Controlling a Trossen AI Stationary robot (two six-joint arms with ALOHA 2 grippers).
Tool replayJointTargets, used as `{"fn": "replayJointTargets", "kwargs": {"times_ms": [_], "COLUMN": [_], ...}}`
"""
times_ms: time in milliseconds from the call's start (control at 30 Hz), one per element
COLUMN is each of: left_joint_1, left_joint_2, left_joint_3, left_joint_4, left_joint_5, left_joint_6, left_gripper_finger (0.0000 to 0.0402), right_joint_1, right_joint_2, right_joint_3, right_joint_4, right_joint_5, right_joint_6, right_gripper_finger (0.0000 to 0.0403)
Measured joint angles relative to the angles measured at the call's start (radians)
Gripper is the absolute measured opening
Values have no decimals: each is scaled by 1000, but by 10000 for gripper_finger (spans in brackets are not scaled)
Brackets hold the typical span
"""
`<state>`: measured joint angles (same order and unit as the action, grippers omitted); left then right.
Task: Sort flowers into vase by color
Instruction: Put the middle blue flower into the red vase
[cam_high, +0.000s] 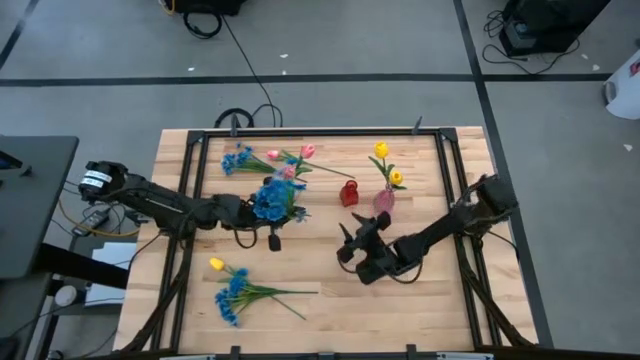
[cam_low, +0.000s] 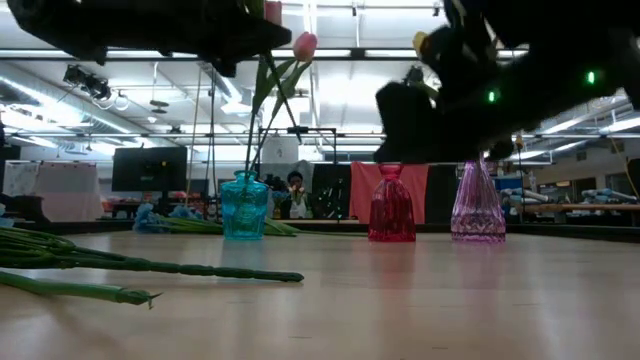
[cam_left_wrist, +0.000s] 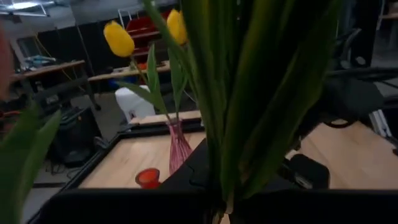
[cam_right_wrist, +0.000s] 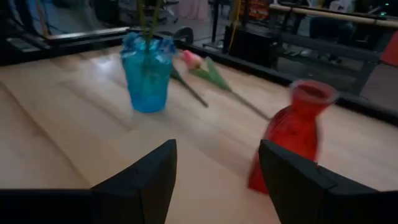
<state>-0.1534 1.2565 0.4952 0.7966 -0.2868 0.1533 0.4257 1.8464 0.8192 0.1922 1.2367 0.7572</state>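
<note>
My left claw (cam_high: 243, 212) is over the blue vase (cam_high: 272, 199) near the middle of the counter (cam_high: 320, 300), and my left wrist view is filled with green stems running straight up from between the fingers, so I read it as closed on a flower stem; in the low view a pink tulip (cam_low: 304, 45) stands high above the vase with its stem reaching down into the mouth. My worry is colour: the overhead view shows blue blossoms (cam_high: 268, 197) in my left claw, and if they go in here with the pink tulips they are missorted. The stem could also miss the narrow mouth or lever the light vase over if I push at an angle. My right claw (cam_high: 352, 242) hovers part open and empty near the red vase (cam_high: 348, 192), close enough that a careless swing could knock it or the pink vase (cam_high: 383, 200), which already holds two yellow tulips (cam_high: 381, 150) and looks top-heavy. Loose flowers lie apart: pink tulips and a blue spray (cam_high: 237, 160) at the far edge, a yellow tulip (cam_high: 216, 264) and another blue spray (cam_high: 232, 295) at the near left, where a dragged arm could sweep them off. The counter is pale butcher-block wood inside a black frame, bare and smooth, so vases would slide easily. Beyond it I see grey floor with cables, desks, monitors, and a person (cam_low: 295, 190) seated far behind.
</note>
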Motion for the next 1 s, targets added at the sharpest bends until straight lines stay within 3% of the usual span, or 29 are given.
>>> {"fn": "replayJointTargets", "kwargs": {"times_ms": [233, 500, 667, 867, 1000], "left_joint_1": [39, 80, 88, 128, 133], "left_joint_2": [163, 333, 427, 522, 578], "left_joint_3": [142, 333, 450, 558, 603], "left_joint_4": [-1, -32, -106, -76, -82], "left_joint_5": [35, 42, 15, 3, -79], "left_joint_6": [32, 46, 52, -4, -10], "left_gripper_finger": [28, 28, 28, 28, 28], "right_joint_1": [-34, -5, 26, 43, 46], "right_joint_2": [70, -80, -177, -220, -227], "right_joint_3": [-21, -215, -292, -311, -311], "right_joint_4": [2, 9, 41, 45, 41], "right_joint_5": [-5, -81, -150, -183, -217], "right_joint_6": [47, 157, 131, 26, -23], "right_gripper_finger": [224, 213, 213, 211, 210]}}
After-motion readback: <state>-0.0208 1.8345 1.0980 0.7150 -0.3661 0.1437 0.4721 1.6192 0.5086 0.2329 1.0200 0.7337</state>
